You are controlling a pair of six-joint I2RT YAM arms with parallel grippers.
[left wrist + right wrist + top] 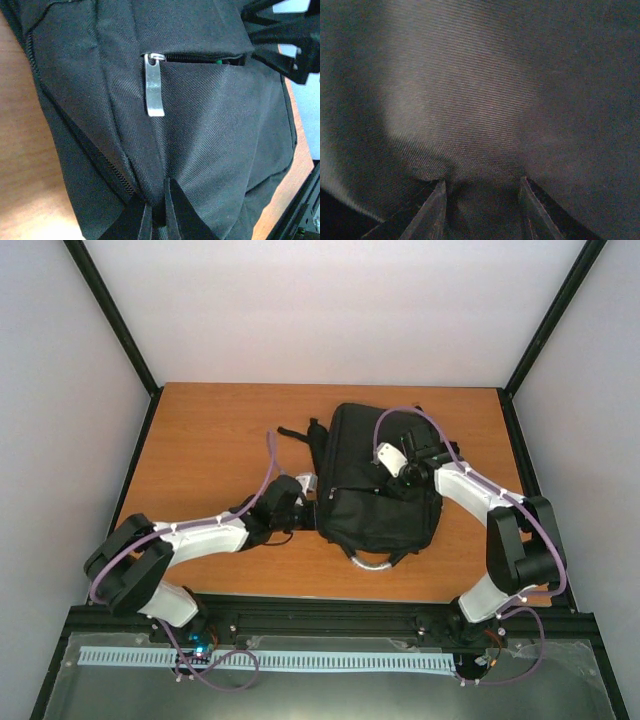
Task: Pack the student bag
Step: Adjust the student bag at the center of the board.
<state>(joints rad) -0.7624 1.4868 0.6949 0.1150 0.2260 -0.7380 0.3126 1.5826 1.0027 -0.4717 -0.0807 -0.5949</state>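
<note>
The student bag, a large black backpack, lies flat in the middle of the table. My left gripper is at its left edge. In the left wrist view this gripper is shut on a fold of the bag's fabric, below a silver zip pull. The pocket slit beside the pull gapes a little, with something green inside. My right gripper rests on top of the bag. In its wrist view its fingers stand apart, pressed onto a bunched hump of black fabric.
The bag's black straps trail to the upper left on the wooden table. A grey-silver handle loop sticks out toward the near edge. A small white plate sits on the left gripper. Black frame posts stand at the far corners.
</note>
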